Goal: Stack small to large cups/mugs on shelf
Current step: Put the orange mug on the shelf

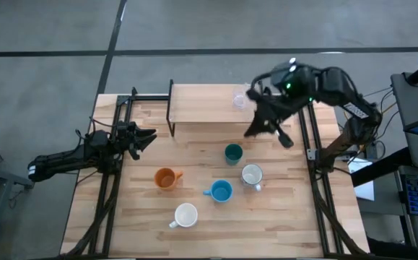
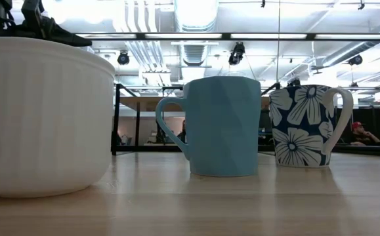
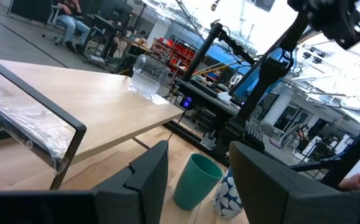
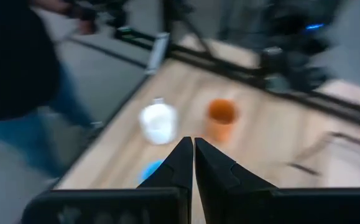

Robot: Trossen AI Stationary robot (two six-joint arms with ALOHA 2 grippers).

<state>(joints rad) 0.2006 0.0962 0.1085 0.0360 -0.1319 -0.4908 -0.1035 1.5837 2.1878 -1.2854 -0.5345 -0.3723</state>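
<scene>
Glass [image 1: 239,97] upright on shelf [image 1: 201,105]; right gripper [image 4: 193,146] beside shelf, jaws closed, empty; left gripper [image 1: 147,136] at table's left edge, jaws apart, empty.

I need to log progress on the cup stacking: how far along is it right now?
Done: only the clear glass stands on the shelf. In hand: nothing; the right gripper is shut and empty beside the shelf, the left gripper waits open. Left: green, floral, blue, orange and white cups on the table.

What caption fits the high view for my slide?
Clear glass on the shelf; right gripper shut beside it, five cups waiting on the table, left gripper idle.
</scene>
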